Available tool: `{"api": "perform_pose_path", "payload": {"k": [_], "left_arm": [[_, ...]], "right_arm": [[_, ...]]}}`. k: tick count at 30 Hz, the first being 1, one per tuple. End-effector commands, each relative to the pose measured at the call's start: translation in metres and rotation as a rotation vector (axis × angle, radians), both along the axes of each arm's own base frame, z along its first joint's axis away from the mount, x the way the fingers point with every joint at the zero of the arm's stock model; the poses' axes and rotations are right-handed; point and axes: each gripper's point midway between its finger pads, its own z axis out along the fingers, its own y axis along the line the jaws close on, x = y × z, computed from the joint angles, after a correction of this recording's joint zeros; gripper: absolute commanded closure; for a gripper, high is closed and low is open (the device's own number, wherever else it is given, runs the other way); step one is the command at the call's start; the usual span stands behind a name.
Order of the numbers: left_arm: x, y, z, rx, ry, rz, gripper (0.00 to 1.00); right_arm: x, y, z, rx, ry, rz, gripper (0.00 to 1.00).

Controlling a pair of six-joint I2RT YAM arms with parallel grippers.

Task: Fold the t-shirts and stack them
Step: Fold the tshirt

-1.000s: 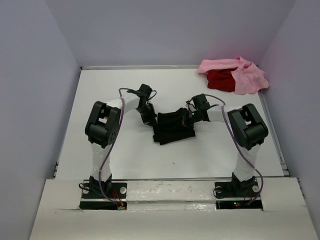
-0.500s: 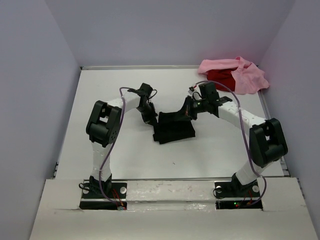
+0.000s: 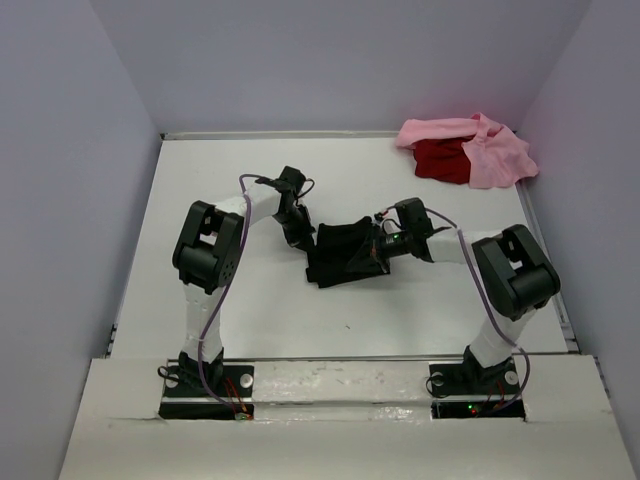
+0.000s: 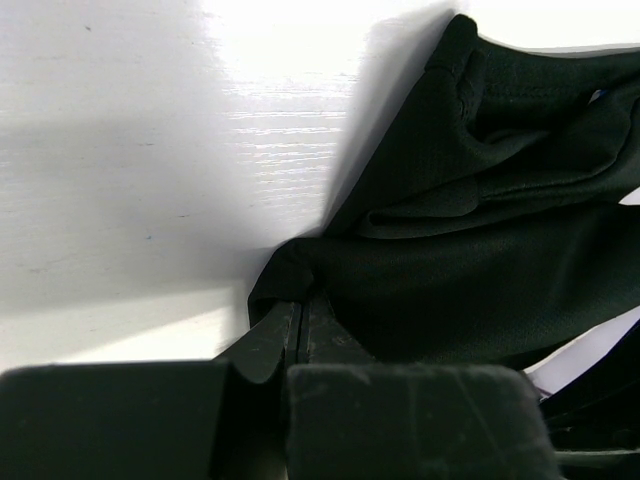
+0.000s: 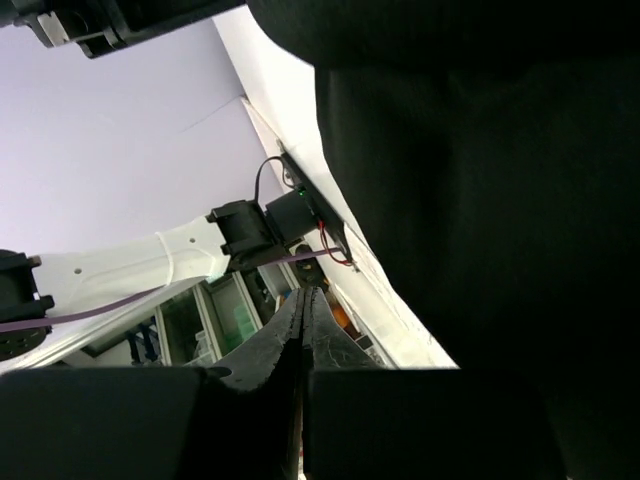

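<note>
The black t-shirt (image 3: 345,255) lies partly folded and bunched at the table's middle. My left gripper (image 3: 300,238) is at its left edge, shut on a corner of the cloth; the left wrist view shows the black shirt (image 4: 480,250) pinched at the tips of the left gripper (image 4: 302,295). My right gripper (image 3: 376,247) is raised at the shirt's right edge. In the right wrist view this gripper (image 5: 303,292) has its jaws shut with nothing showing between them, and black cloth (image 5: 480,200) lies beneath it, filling the right side. The pink shirt (image 3: 495,155) and red shirt (image 3: 440,160) lie heaped at the far right corner.
White table (image 3: 230,300) with lilac walls on three sides. A raised rim (image 3: 545,260) runs along the right edge. Both arm bases stand at the near edge.
My right gripper rose toward the far right with the shirt's right side lifted, then came partway back down and left above the shirt. The left gripper stayed in place.
</note>
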Motion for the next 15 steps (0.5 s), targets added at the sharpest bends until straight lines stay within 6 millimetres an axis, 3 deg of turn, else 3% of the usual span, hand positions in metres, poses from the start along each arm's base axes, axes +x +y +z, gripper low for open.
{"api": "perform_pose_path", "payload": {"k": [1, 8, 15], "left_arm": [[0.004, 0.002, 0.012, -0.004, -0.02, -0.013, 1.0], [0.004, 0.002, 0.012, -0.006, -0.021, -0.013, 1.0], [0.004, 0.002, 0.012, -0.009, -0.021, -0.015, 1.0]], "right_arm": [[0.016, 0.017, 0.022, 0.094, -0.096, 0.034, 1.0], [0.01, 0.034, -0.008, 0.053, -0.063, 0.077, 1.0], [0.005, 0.026, -0.068, -0.155, -0.029, 0.112, 1.0]]}}
